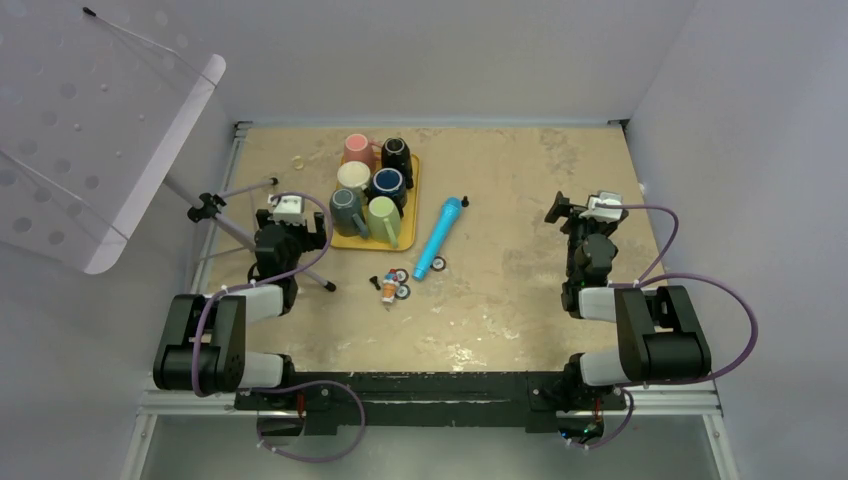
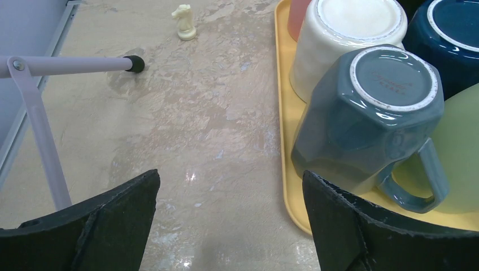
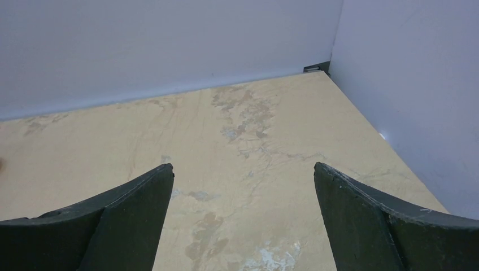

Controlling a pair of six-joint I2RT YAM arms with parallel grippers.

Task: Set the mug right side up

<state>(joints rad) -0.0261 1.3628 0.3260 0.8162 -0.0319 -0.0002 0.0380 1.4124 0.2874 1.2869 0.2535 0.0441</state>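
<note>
A yellow tray holds several mugs. In the left wrist view the grey-blue mug stands upside down at the tray's near left, handle toward me. The cream mug and the dark blue mug behind it are also base up, and the green mug is at the right edge. My left gripper is open and empty over bare table just left of the tray; it also shows in the top view. My right gripper is open and empty at the far right.
A tripod leg and its foot lie left of my left gripper, under a tilted white panel. A small cream chess knight stands beyond. A blue cylinder and small toy parts lie right of the tray. Walls enclose the table.
</note>
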